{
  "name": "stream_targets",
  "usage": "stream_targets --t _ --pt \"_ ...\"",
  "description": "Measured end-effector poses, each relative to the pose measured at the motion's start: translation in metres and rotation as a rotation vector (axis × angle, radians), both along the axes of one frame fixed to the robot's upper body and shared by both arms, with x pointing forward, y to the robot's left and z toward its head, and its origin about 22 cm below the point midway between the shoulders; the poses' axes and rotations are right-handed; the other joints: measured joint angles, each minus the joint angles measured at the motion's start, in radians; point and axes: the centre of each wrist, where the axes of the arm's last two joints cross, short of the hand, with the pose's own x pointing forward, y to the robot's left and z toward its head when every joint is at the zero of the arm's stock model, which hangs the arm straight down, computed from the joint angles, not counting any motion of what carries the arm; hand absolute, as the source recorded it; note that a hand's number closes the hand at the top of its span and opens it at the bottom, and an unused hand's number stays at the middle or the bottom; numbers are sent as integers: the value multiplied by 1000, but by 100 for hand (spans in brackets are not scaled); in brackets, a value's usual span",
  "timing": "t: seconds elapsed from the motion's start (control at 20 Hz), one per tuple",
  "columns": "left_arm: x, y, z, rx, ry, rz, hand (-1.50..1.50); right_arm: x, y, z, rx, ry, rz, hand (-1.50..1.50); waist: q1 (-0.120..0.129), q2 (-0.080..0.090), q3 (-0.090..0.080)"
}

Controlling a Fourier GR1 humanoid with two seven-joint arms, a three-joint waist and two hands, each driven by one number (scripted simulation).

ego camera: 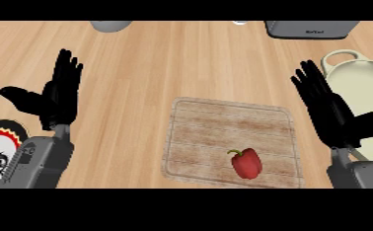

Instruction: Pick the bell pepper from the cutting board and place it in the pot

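Red and glossy, with a curled green stem, the bell pepper (246, 164) is lying near the lower right corner of the pale, round-cornered wooden cutting board (211, 126), its stem pointing toward the upper left. Both hands are keeping well apart from it.

Just beyond the board's right edge, the black right hand (325, 102) is hovering with its fingers straight and slightly spread, pointing up and a little left. It is gripping nothing. In this view it is overlapping the left side of the cream-coloured, loop-handled pot (348, 72), which is sitting at the right edge and is partly cut off; whether the hand is touching the pot cannot be told. The pot is standing apart from the board, up and to its right.

On the far side, well left of the board, the black left hand (62, 91) is standing open too, fingers straight and pointing upward, thumb sticking out to the left, and it is carrying nothing. Grey forearms are coming in below both hands.

All of this is resting on the light wooden table (182, 62). Along its far edge a dark grey box-shaped appliance (310, 29) is sitting at the upper right and a rounded grey vessel (111, 25) at the upper left. A round black, white and red object (9, 146) is peeking in at the lower left edge.
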Motion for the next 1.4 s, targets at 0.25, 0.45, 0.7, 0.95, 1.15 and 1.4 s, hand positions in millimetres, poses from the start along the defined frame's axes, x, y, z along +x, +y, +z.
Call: stream_targets --t 0.25,0.45,0.7,0.95,1.15,1.4 --pt "3 1 20 76 -25 -38 0 26 20 40 -139 -218 255 150 23 12 -4" --pt "4 -5 27 116 -15 -95 0 39 20 84 -468 -464 407 -150 44 6 -10" --pt "0 -4 43 131 4 -123 0 52 17 58 -529 -661 544 -150 31 19 -6" --pt "-9 0 51 135 21 -112 0 63 12 58 -545 -799 690 -150 6 18 -7" --pt "-16 0 54 135 27 -100 0 62 13 90 -666 -786 826 -150 -10 13 -9" --pt "-23 1 51 138 33 -86 0 49 31 112 -929 -694 1006 -150 -19 8 -11"
